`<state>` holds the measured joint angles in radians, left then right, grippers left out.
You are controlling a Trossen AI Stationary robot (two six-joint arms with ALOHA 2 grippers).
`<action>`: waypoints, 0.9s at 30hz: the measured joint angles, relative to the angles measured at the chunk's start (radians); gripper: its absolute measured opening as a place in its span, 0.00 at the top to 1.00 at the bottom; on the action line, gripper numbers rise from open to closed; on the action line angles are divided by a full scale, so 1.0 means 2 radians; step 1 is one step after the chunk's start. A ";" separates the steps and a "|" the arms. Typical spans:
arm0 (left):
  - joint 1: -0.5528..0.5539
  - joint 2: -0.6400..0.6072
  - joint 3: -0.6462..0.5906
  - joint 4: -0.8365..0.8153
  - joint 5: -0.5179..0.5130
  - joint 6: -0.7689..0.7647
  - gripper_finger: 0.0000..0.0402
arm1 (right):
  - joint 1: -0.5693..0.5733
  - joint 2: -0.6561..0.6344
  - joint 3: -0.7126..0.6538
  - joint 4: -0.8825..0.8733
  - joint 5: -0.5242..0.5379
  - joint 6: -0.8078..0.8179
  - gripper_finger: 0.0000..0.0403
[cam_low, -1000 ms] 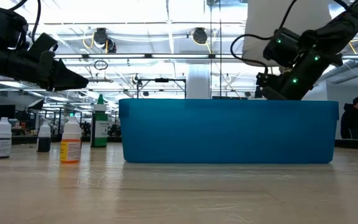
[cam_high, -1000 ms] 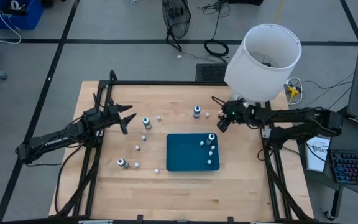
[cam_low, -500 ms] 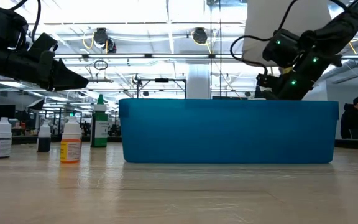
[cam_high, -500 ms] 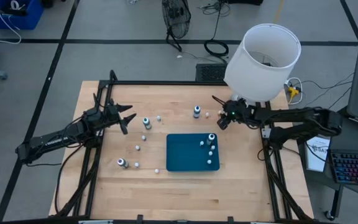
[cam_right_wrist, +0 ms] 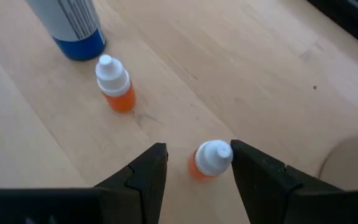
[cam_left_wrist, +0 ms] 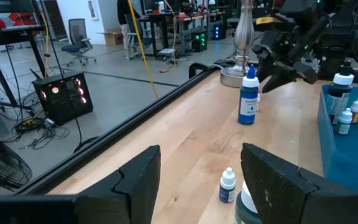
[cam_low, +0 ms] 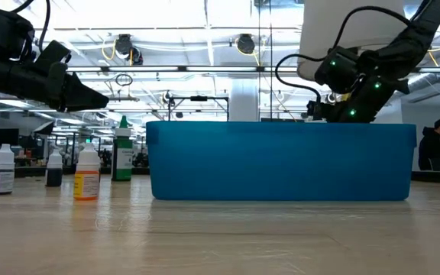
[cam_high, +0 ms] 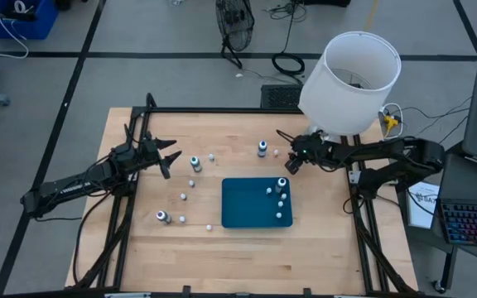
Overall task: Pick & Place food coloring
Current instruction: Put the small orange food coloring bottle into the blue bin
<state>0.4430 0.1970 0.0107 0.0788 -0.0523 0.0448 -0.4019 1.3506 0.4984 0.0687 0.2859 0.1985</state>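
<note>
Your right gripper point(cam_right_wrist: 194, 165) hangs open over an orange food coloring bottle point(cam_right_wrist: 209, 158) (second orange bottle point(cam_right_wrist: 116, 86) nearby). It sits off-centre; a finger may topple it.

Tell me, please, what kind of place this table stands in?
Probably a robotics lab or workshop. Behind the wooden table the low view shows more metal frame rigs under strip lights, the left wrist view shows office chairs and cables, and a lit keyboard sits beside the table.

Bright, even overhead light; sharp.
</note>
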 joint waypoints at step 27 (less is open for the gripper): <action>0.000 0.000 0.000 0.000 0.000 0.000 0.44 | -0.016 -0.009 0.000 -0.010 -0.001 0.009 0.68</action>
<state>0.4427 0.1970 0.0105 0.0788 -0.0525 0.0448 -0.4332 1.3334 0.4988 0.0479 0.2836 0.2157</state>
